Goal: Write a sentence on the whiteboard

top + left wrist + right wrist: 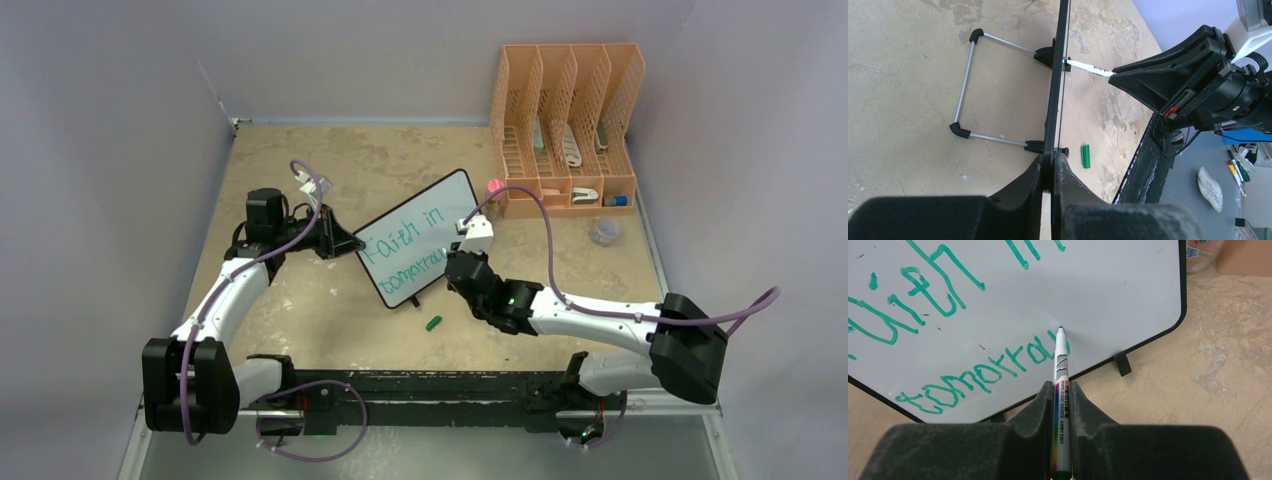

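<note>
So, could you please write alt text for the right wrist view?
The right pincer holds a rainbow-striped marker with its tip against the whiteboard, at the end of green handwriting whose lower line reads "tomorro". The board stands on a tan table.

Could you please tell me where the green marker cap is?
In the top view, the green cap lies on the table, just nearside of the whiteboard.
</note>
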`<state>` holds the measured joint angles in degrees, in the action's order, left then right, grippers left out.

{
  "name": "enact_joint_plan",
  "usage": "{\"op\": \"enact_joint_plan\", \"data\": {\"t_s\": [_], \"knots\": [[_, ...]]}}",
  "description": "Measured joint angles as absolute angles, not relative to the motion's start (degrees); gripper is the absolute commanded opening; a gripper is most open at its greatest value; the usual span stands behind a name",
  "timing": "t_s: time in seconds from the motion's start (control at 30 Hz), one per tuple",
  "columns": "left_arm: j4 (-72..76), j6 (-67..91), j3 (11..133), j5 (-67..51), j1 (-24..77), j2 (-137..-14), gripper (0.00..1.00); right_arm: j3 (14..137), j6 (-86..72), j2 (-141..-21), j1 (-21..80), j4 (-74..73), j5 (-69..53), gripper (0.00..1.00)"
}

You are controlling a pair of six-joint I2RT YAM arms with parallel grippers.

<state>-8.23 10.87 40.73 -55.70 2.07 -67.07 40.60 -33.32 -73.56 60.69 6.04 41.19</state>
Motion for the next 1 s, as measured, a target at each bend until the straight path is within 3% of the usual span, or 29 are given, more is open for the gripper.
{"op": "enact_joint_plan", "data": {"t_s": [1.0], "knots": [[-8.25, 10.87, 40.73, -55.68, 2.07, -67.07, 0.0, 40.6, -32.23, -72.16, 58.78, 6.74, 40.88, 0.0]]}}
